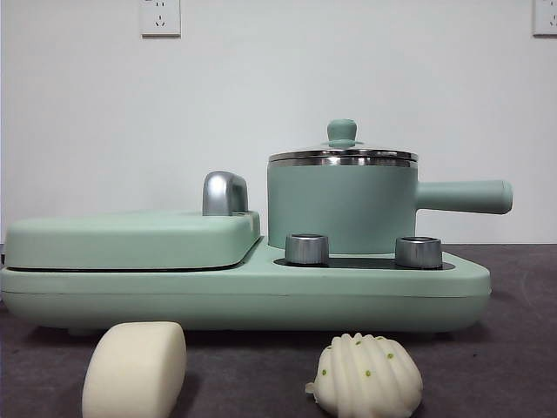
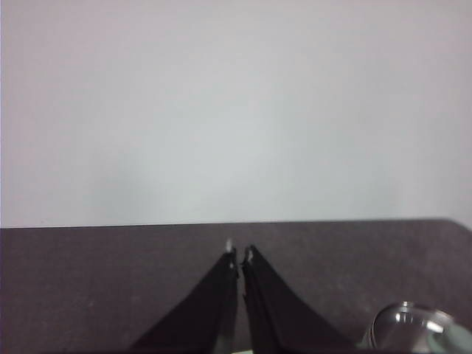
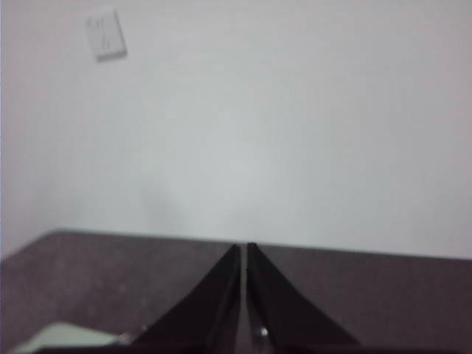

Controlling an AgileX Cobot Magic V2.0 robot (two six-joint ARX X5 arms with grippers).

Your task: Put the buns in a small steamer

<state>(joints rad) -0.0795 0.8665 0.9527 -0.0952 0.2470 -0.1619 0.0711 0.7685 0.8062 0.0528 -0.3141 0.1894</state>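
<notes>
Two buns, one smooth [image 1: 135, 370] and one pleated [image 1: 367, 378], lie on the dark tabletop [image 1: 513, 348] before the small steamer [image 1: 342, 207], its lid on. Soft and light, they likely want a gentle pinch across the sides. The left tool [image 2: 240, 255] and right tool [image 3: 244, 247] wait, jaws pressed together, empty.

The smooth bun [image 1: 135, 369] lay on the dark table [image 1: 513, 348], near the front. The pleated bun [image 1: 367, 377], with small green specks, lay well apart from it. Behind them stood the small steamer [image 1: 341, 207], mint green, upright, with its glass lid [image 1: 342, 152] on.
</notes>
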